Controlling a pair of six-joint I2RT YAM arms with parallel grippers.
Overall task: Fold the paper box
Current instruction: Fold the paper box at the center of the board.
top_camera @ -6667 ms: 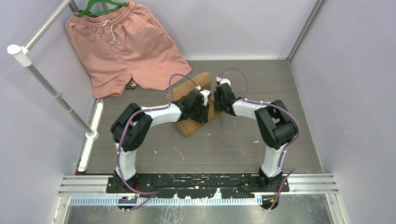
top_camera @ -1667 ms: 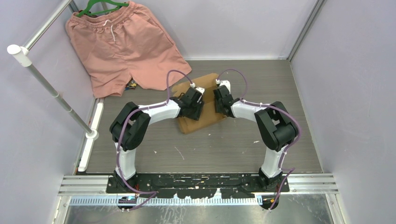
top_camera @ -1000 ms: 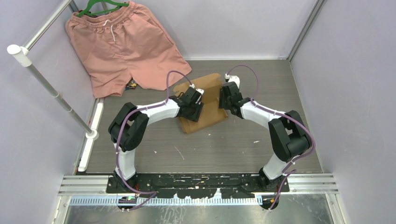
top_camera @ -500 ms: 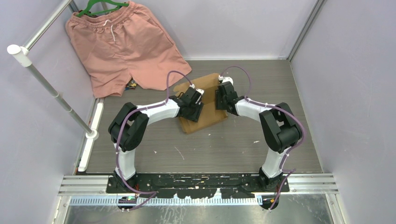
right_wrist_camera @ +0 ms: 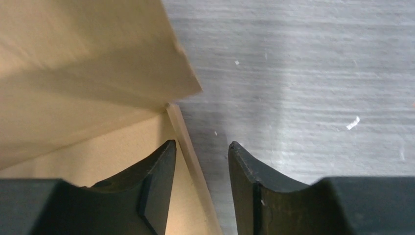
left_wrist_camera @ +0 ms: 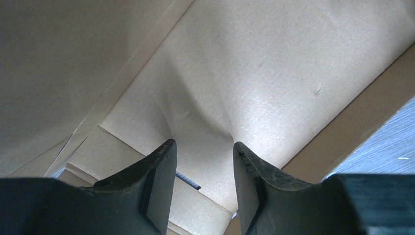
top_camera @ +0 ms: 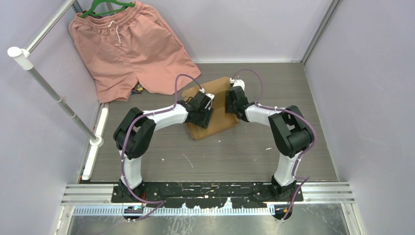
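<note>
Paper box (top_camera: 220, 121) lies on the grey-grained desk (top_camera: 244, 152) inside lilac walls (top_camera: 244, 29). The left hand (top_camera: 206, 105) and right hand (top_camera: 230, 104) tilt down onto it.

Left wrist: fingers (left_wrist_camera: 159, 171) apart, tips against a dented panel.

Right wrist: fingers (right_wrist_camera: 156, 171) apart, astride the box's edge, desk beyond.

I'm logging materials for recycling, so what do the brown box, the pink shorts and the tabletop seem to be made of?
The paper box: plain brown cardboard, matte; it shows soft creases and cut edges up close. The shorts: soft salmon-pink cloth, wrinkled and limp. The table: grey with fine streaked grain, probably laminate or wood-look board; the look leaves it open.
</note>
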